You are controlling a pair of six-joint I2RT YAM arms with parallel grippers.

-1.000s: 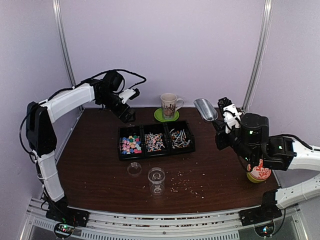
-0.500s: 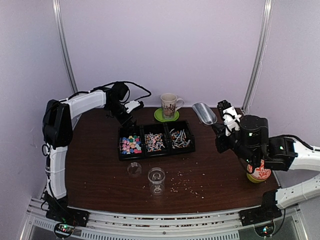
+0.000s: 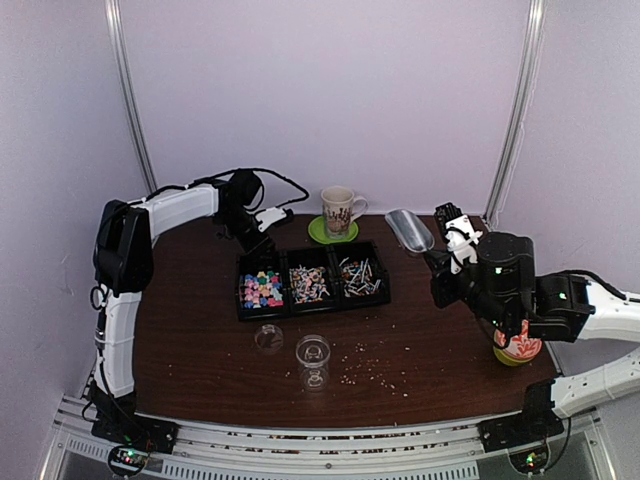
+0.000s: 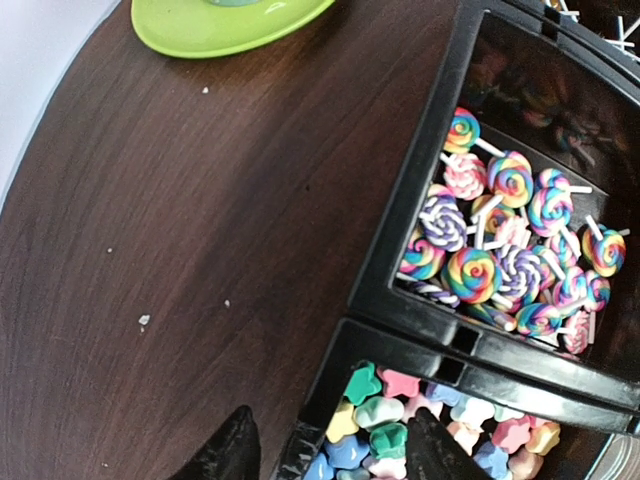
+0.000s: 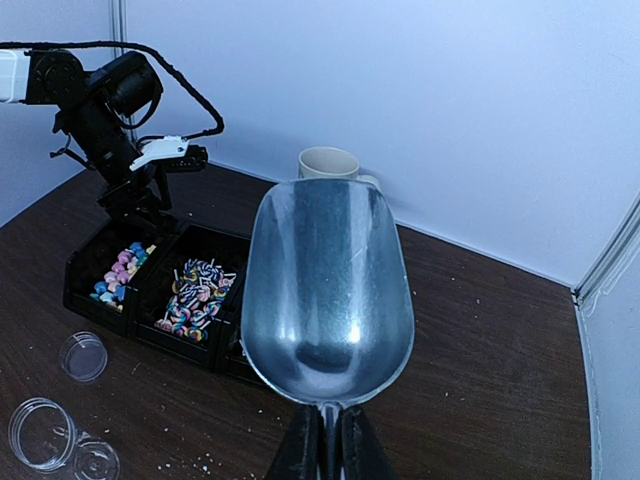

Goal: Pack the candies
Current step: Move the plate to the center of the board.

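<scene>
Left wrist view: the left fingers (image 4: 232, 455) stand apart, straddling the outer wall of the black tray (image 4: 400, 300), one over the desk (image 4: 200, 250), one over the candies (image 4: 380, 420). Well apart, off to the right of the tray, the right fingers (image 5: 300, 450) clamp a scoop (image 5: 328, 290).

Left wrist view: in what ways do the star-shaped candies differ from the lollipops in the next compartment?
Shape: the star candies are chunky star-like pieces with no stick, while the lollipops are round swirled discs on thin white sticks. Colour: each star candy is one plain pastel, while each lollipop mixes several colours in a spiral. Shared: both lie loose, piled in neighbouring compartments of the black tray.
</scene>
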